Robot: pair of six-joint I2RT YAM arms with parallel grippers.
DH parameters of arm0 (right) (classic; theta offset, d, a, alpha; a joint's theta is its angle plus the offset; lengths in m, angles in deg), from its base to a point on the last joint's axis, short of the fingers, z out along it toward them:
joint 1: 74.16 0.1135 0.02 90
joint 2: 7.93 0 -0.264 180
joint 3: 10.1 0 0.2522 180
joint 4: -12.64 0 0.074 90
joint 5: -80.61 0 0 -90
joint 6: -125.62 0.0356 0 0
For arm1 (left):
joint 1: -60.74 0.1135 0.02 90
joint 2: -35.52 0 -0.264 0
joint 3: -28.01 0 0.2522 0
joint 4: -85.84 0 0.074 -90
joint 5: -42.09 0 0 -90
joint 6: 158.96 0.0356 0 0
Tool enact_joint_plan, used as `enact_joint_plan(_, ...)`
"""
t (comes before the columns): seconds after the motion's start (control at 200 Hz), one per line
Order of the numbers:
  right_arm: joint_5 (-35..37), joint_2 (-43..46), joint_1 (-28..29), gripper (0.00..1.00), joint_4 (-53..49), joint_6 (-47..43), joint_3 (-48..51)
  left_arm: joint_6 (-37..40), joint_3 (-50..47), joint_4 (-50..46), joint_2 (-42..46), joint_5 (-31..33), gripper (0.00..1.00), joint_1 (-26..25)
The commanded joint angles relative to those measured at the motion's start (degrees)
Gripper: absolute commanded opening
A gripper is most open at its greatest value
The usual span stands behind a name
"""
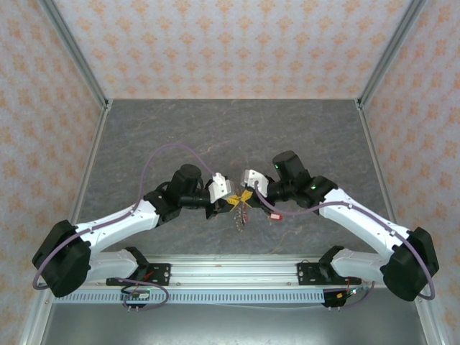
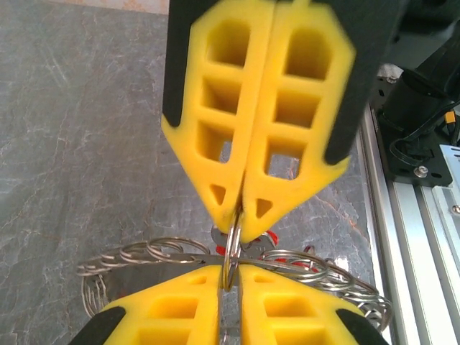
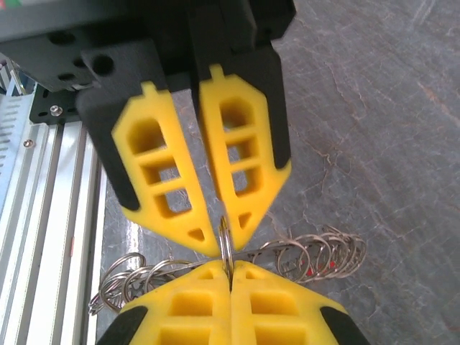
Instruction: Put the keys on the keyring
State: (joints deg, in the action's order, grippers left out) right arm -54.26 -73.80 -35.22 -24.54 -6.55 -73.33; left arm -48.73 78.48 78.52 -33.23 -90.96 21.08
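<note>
Standing here, I can't make out any words, brand marks or numbers; whatever is printed on the small circuit boards (image 1: 138, 295) is too tiny to read.

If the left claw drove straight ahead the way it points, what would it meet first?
The right claw: its yellow fingertips face the left claw tip to tip, with just a thin grey metal ring pinched between them. There looks to be almost no free travel.
</note>
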Motion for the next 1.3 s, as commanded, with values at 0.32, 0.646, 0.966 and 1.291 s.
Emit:
enact_joint_plan(0.32, 6.4, -1.6, 3.5, 0.00, -7.1, -3.9, -6.3, -0.9, -0.1, 3.5, 2.7, 2.4, 0.16, -0.2)
enact_joint_plan(0.646, 4.3, -1.6, 3.6, 0.00, -4.2, -2.5, -5.6, -1.1, -1.6, 2.4, 4.8, 2.8, 0.18, -0.2)
enact_joint_plan(0.966, 2.4, -1.6, 3.5, 0.00, -2.0, -1.9, -5.2, -1.0, 0.1, 2.5, 2.4, 0.4, 0.18, -0.2)
enact_joint_plan(1.291, 3.1, -1.7, 3.5, 0.02, -2.1, -1.6, -4.7, -0.7, 0.8, 2.6, 2.3, 0.4, 0.15, -0.2)
